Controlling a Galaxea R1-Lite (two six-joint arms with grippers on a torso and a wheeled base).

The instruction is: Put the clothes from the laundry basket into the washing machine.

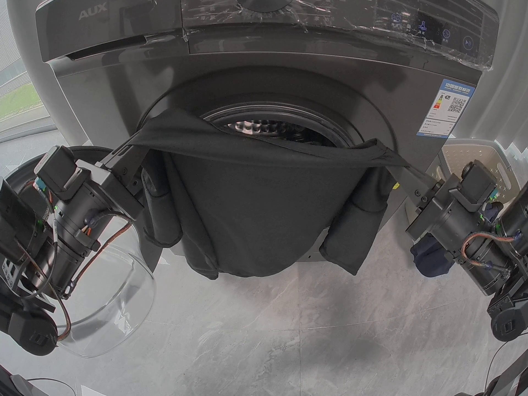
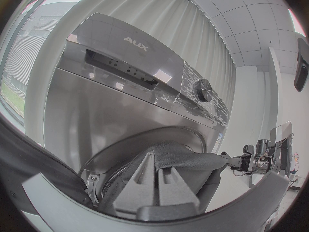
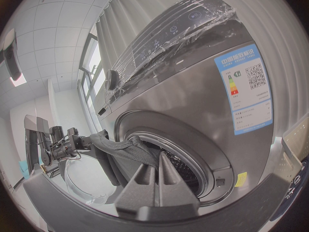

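A dark grey T-shirt hangs spread out in front of the washing machine's round opening, held at its two shoulders. My left gripper is shut on the shirt's left shoulder; its tip pinches the cloth. My right gripper is shut on the right shoulder; its tip also pinches cloth. The shirt's body and sleeves dangle below the drum's rim. The laundry basket stands to the right of the washing machine, with a dark blue garment below my right wrist.
The machine's glass door is swung open to the left, under my left arm. Grey tiled floor lies in front of the machine. The metal drum shows behind the shirt.
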